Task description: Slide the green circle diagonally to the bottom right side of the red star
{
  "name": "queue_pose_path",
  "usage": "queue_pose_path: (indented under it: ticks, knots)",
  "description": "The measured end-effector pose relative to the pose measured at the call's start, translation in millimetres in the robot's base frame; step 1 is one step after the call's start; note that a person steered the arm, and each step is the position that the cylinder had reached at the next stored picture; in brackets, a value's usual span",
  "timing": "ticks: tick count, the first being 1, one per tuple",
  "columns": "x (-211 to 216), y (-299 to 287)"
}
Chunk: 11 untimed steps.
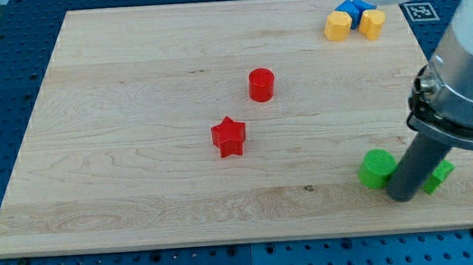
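The green circle [377, 167] lies near the view's bottom right on the wooden board [137, 114]. The red star [229, 136] lies near the board's middle, well to the left of and above the green circle. My tip [402, 195] rests on the board just right of and below the green circle, touching or nearly touching it. A second green block [438, 175], its shape unclear, sits right behind the rod on its right side, partly hidden.
A red cylinder [261, 84] stands above and right of the red star. At the view's top right, two yellow blocks [338, 26] [371, 23] and two blue blocks [350, 9] are clustered. The arm's body fills the right edge.
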<state>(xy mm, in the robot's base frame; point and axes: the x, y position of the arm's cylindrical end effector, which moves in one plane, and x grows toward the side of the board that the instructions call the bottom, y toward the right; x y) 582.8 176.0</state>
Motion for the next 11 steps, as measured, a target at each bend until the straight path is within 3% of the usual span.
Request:
queue_pose_path:
  ticks: [2, 4, 7, 9, 11]
  knots:
    - [-10, -19]
    - [-22, 19]
    - [-53, -54]
    - [-9, -43]
    - [22, 34]
